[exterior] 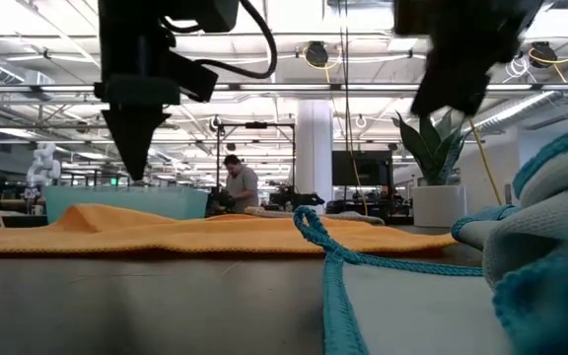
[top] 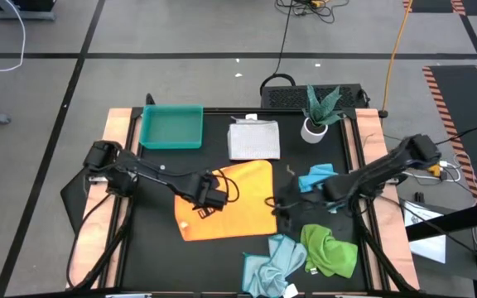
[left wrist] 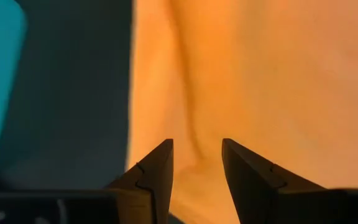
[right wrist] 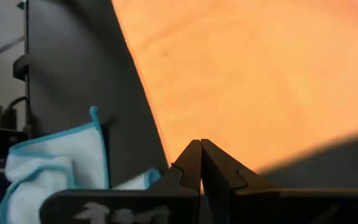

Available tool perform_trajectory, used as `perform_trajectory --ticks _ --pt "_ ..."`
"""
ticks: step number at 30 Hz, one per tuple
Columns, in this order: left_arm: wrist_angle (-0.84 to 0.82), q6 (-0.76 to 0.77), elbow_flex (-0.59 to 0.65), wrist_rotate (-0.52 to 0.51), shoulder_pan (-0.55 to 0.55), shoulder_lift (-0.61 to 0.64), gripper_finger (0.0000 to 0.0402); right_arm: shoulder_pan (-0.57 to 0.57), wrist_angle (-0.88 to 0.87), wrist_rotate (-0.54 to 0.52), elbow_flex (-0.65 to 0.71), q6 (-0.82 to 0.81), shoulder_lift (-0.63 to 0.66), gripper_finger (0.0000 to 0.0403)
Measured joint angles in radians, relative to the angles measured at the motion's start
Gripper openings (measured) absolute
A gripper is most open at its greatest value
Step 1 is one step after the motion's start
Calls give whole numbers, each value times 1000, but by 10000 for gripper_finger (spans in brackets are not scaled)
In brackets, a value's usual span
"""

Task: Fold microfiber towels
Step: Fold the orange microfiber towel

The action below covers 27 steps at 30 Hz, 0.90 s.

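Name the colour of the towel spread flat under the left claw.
Yellow-orange towel, clearest in the high view.

Soft matt orange cloth (top: 230, 199), smooth black tabletop (top: 151, 232)

pale blue towel (top: 273, 263) cropped at frame edge, distant person (exterior: 237, 184) blurred
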<state>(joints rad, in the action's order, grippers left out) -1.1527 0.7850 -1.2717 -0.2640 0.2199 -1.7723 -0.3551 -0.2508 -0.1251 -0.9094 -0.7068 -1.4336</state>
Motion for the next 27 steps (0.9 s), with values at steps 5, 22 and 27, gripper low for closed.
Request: perform_trajectory --ticks 5,22,27 --pt "-11 -35 25 -21 -24 1 140 69 190 108 6 79 -132 0" --pt "-50 -68 62 -139 78 4 140 232 158 181 6 189 -129 0" --pt "-51 19 159 -130 166 3 140 232 151 183 6 168 -129 0"
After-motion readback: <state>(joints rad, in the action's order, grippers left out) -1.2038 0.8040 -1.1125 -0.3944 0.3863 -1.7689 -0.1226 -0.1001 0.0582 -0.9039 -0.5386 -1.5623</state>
